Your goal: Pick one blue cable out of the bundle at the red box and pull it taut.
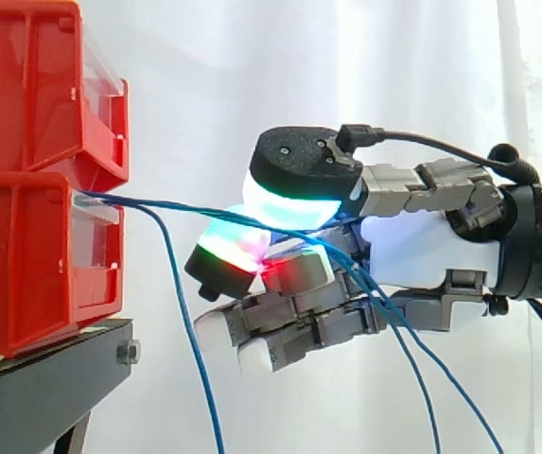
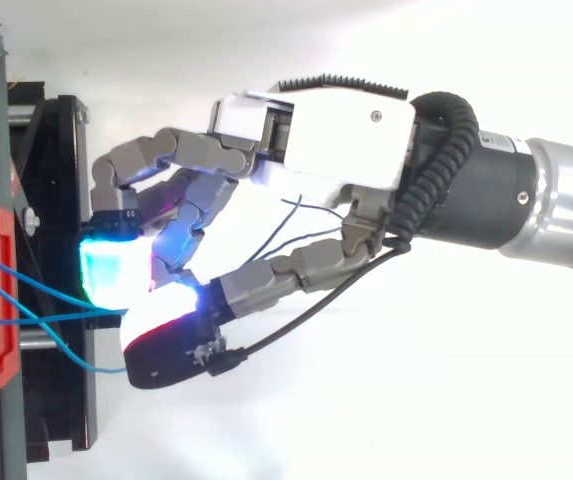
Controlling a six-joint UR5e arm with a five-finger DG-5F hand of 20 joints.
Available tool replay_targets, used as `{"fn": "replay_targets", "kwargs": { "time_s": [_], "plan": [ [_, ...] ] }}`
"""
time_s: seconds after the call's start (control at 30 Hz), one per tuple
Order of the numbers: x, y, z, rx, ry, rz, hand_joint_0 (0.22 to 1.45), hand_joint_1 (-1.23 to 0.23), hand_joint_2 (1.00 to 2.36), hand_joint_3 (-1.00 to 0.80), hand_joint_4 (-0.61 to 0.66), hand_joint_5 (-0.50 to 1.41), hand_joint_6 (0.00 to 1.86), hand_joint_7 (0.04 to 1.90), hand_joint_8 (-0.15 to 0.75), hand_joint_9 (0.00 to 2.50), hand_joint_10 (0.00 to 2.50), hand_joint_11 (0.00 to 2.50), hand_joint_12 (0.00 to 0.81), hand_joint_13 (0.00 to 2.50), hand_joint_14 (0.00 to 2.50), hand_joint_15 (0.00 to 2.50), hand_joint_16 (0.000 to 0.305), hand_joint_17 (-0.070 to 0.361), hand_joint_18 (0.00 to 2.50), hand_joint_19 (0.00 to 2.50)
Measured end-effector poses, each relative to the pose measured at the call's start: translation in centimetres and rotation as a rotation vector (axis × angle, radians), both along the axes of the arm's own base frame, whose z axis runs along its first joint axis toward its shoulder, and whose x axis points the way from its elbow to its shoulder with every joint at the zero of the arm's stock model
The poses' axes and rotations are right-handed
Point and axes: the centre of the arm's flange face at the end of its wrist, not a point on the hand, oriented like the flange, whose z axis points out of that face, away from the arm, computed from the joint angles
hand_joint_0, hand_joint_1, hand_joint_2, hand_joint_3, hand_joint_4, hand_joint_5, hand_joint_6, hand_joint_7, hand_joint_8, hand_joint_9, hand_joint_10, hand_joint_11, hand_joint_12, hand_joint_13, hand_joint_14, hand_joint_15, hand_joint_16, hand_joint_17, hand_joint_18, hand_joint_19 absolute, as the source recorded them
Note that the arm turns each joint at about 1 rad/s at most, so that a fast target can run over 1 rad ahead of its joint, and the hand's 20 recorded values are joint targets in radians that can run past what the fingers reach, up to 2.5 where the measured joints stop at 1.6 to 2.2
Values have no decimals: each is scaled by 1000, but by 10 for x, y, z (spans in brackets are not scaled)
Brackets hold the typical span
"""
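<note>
Red bins, two stacked on a black stand at the left. A bundle of blue cables leaves the gap between upper and lower bin and fans toward the hand, which reaches in level from the right. Hand closed in a pinch: thumb pad, glowing cyan, sits over a finger pad glowing green and red. A blue cable runs from the bin straight into the seam between them. Other fingers are curled underneath, holding nothing I can make out. One slack strand droops from the bin mouth down past the stand, clear of the hand. Trailing strands fall away behind the pads, down and to the right. Judgement: the step in hand is the pull. To do it well, hold the pinch firm and draw back along the cable's own line, away from the bin and level rather than downward, so the strand straightens without scraping the bin lip or sliding through the pads. Ease off the speed near full tension, since a jerk could shift the bins. The run from bin to pads looks nearly straight, so little travel should be needed. Hard to make out: where the cables are fixed inside the bin; whether the pads clamp one strand or more, as several cross at the pinch; from above, the contact itself lies under the thumb and the pads' glow.
</note>
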Motion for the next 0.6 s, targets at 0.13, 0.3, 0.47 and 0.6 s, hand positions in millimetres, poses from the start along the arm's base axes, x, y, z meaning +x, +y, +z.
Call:
{"fn": "replay_targets", "kwargs": {
  "time_s": [0.13, 0.3, 0.47, 0.6],
  "plan": [
    [0, 0, 0, 0, 0, 0, 569, -783, 1017, -151, 178, -91, 703, 1149, 368, 1189, 16, 1304, 418, 612, 16, 445, 61, 138, 598, 462],
    [0, 0, 0, -7, 2, 0, 580, -651, 1014, -156, 187, -69, 679, 1185, 363, 1232, 14, 1282, 424, 634, 16, 435, 63, 142, 619, 469],
    [-1, 1, -1, -20, 15, -2, 586, -619, 1015, -169, 202, -57, 662, 1232, 349, 1263, 17, 1306, 414, 634, 17, 446, 61, 137, 609, 477],
    [-2, 1, -3, -30, 27, -2, 583, -581, 1015, -247, 222, -48, 644, 1276, 323, 1270, 19, 1313, 393, 632, 16, 448, 56, 127, 587, 502]
  ]
}}
